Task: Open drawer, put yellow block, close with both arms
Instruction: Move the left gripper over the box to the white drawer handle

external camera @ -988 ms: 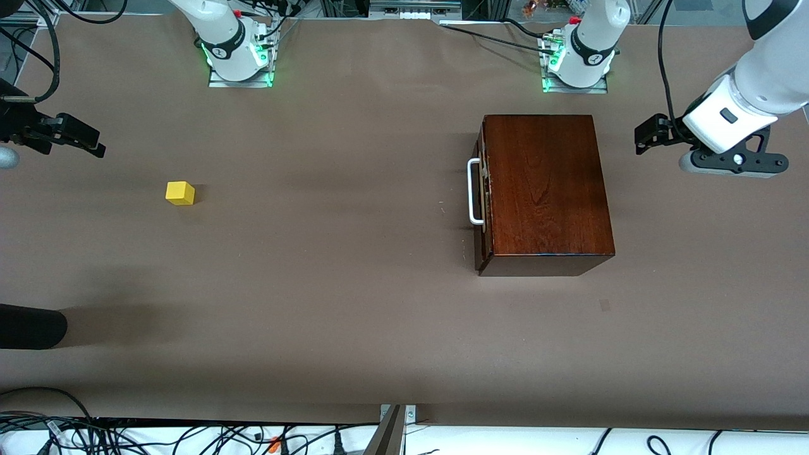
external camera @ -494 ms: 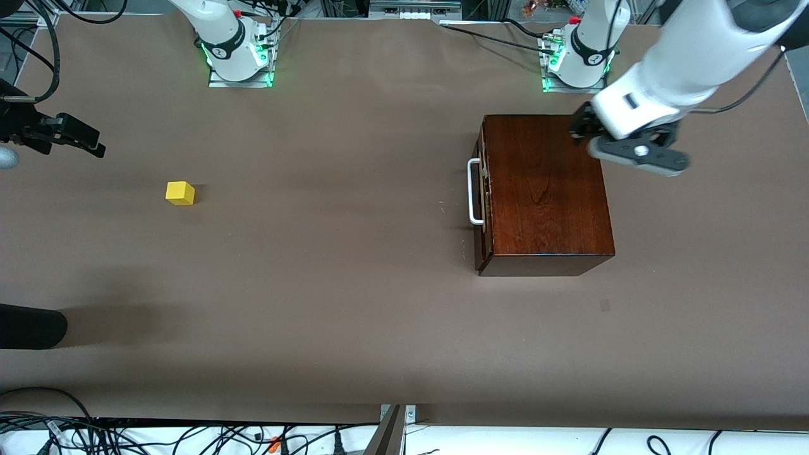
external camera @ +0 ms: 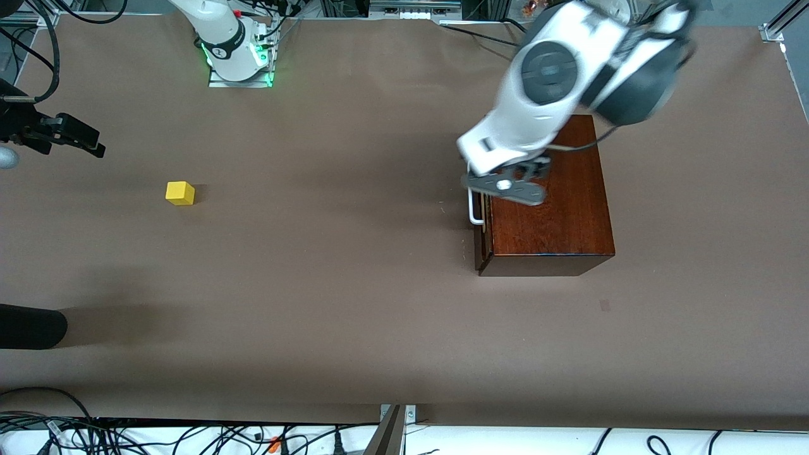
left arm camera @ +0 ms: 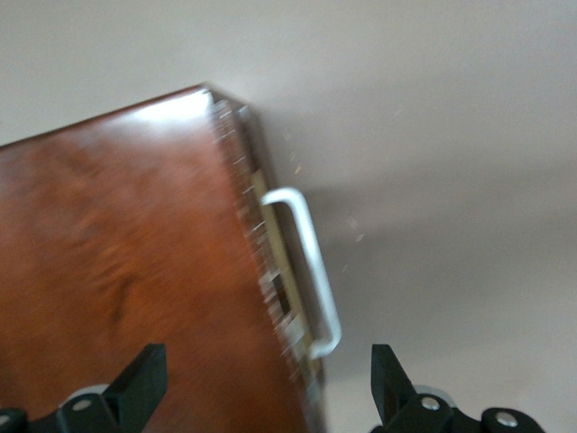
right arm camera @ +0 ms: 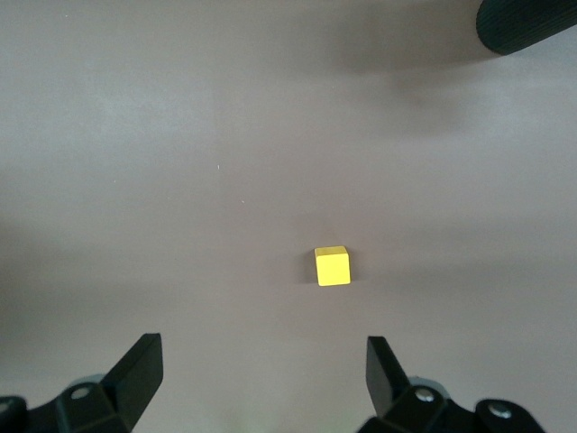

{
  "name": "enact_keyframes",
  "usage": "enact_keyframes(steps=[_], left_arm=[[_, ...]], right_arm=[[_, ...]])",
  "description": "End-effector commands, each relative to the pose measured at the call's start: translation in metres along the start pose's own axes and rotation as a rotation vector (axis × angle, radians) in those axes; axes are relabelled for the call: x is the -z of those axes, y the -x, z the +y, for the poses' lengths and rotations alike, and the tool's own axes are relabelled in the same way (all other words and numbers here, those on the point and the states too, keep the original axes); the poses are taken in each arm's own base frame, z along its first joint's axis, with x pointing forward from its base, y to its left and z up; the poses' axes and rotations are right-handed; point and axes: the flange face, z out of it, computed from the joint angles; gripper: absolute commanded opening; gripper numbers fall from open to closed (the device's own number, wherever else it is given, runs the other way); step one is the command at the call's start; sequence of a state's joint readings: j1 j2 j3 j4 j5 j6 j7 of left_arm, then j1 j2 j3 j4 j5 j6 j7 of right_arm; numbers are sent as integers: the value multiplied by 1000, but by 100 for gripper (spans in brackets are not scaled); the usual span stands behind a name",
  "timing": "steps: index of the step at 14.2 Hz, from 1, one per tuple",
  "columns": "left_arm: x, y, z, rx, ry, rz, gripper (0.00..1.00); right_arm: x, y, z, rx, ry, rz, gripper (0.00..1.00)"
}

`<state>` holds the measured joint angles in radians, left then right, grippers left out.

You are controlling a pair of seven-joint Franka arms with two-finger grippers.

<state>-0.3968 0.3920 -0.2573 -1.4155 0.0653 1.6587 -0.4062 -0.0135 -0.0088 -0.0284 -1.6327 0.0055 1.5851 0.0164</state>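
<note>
Left arm [external camera: 569, 69] has swung in from its own end of the surface. One second ago its hand hung over bare surface beside the box; half a second ago it was over the box's top corner nearest the bases. Now the left hand [external camera: 505, 183] is over the box's handle edge, above the drawer front. Left wrist view: both fingers [left arm camera: 135, 388] spread wide, nothing between them, with the handle [left arm camera: 306, 271] and the box edge lying in the gap below.

Box [external camera: 556, 208] has not shifted, sitting toward the left arm's end of the surface. Drawer [external camera: 481, 227] shut, flush with the box, as in both earlier frames. White bar handle [external camera: 473, 212] faces the right arm's end of the surface; its upper part is covered by the left hand in the front view.

Yellow block [external camera: 180, 193] unmoved, alone on the surface [external camera: 328, 284] toward the right arm's end, well apart from the box. Seen also in the right wrist view [right arm camera: 332, 266], resting flat on the surface.

Right arm waits; its base [external camera: 231, 47] shows along the top of the front view, its hand at the left edge. Right hand [external camera: 66, 136] in the same spot as before, up in the air at that end of the surface, not over the block. Right wrist view: fingers [right arm camera: 135, 379] wide apart, empty.

Dark rounded object [external camera: 31, 325] at the edge of the front view, same place throughout.
</note>
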Motion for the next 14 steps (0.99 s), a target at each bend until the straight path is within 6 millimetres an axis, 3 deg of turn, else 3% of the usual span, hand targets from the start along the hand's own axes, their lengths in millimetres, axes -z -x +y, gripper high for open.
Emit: enact_keyframes(steps=[1,4,8,11,14], left_arm=[[-27,-8,50,18,-74,49,100],[-67,7,80,9,-125,-2,100],[-97,13,80,31,-170,-38,100],[-130,22,99,72,-308,18,100],[-149,18,97,92,-344,16,100]], right_arm=[[6,-1,2,-8,-1,7,100],[6,-1,2,-8,-1,7,100],[6,-2,2,-8,1,8,100],[6,-2,2,-8,2,8,100],[6,-2,2,-8,2,8,100]])
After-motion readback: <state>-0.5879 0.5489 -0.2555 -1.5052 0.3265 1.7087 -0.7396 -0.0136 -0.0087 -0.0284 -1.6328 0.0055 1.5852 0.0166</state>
